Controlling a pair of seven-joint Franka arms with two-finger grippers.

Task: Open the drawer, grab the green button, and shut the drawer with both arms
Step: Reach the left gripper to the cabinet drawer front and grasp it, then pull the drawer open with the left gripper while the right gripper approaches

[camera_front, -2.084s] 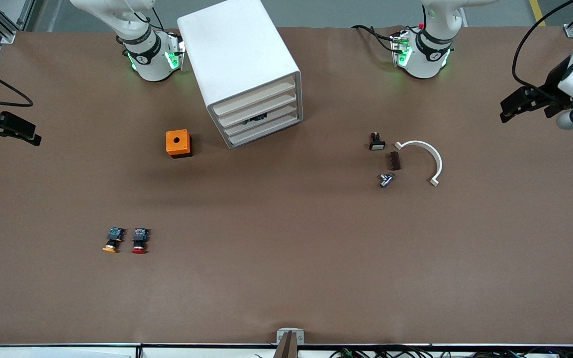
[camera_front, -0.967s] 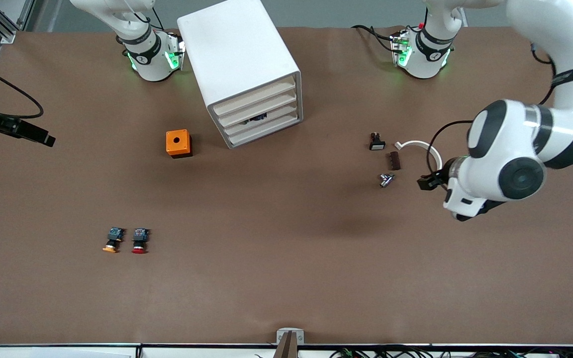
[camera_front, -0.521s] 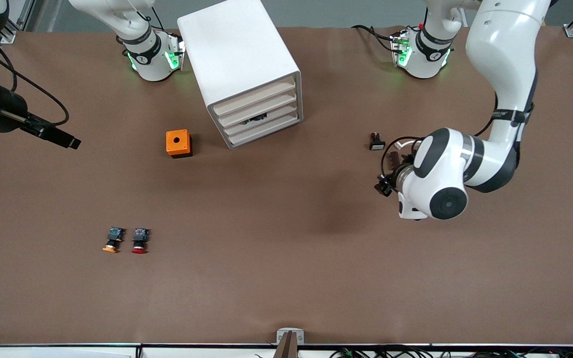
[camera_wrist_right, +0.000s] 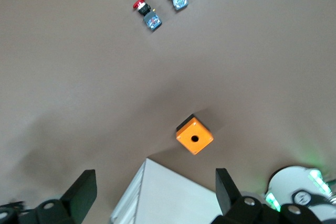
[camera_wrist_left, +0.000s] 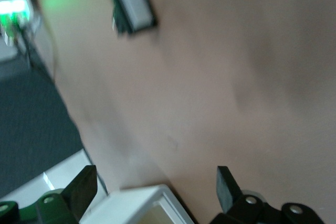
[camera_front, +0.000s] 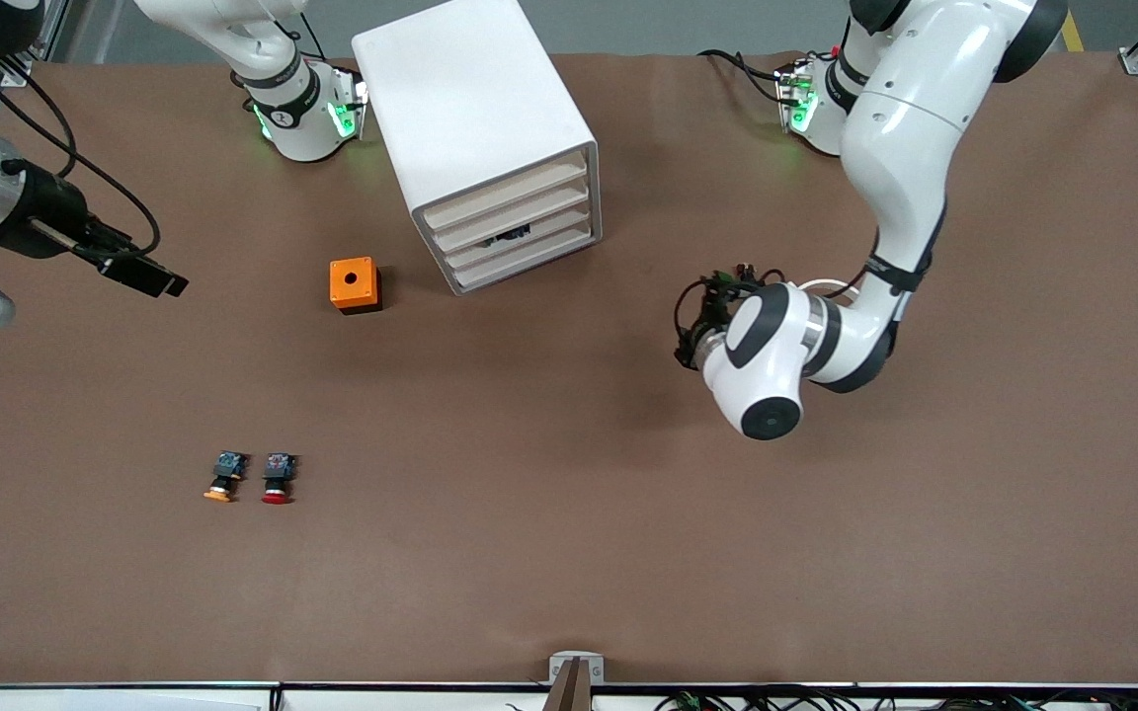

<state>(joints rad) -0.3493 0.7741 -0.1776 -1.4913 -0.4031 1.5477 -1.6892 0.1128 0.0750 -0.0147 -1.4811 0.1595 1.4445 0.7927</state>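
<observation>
The white cabinet (camera_front: 475, 109) stands at the robots' edge of the table with all four drawers pushed in. The third drawer (camera_front: 528, 241) down has a small dark thing in the gap above it. No green-capped button shows. My left gripper (camera_front: 695, 326) is open and empty over the table between the cabinet and the small parts, and its wrist view shows a cabinet corner (camera_wrist_left: 142, 205) between the open fingers (camera_wrist_left: 86, 187). My right gripper (camera_front: 149, 278) is open and empty over the right arm's end of the table. The cabinet (camera_wrist_right: 173, 195) also shows in its wrist view.
An orange box (camera_front: 355, 284) with a hole sits beside the cabinet toward the right arm's end. An orange-capped button (camera_front: 222, 478) and a red-capped button (camera_front: 277, 479) lie nearer the front camera. A white curved handle lies by the left arm's wrist.
The left arm has swung in from its end of the table, over the small parts, toward the cabinet. The right gripper has moved in toward the orange box.
</observation>
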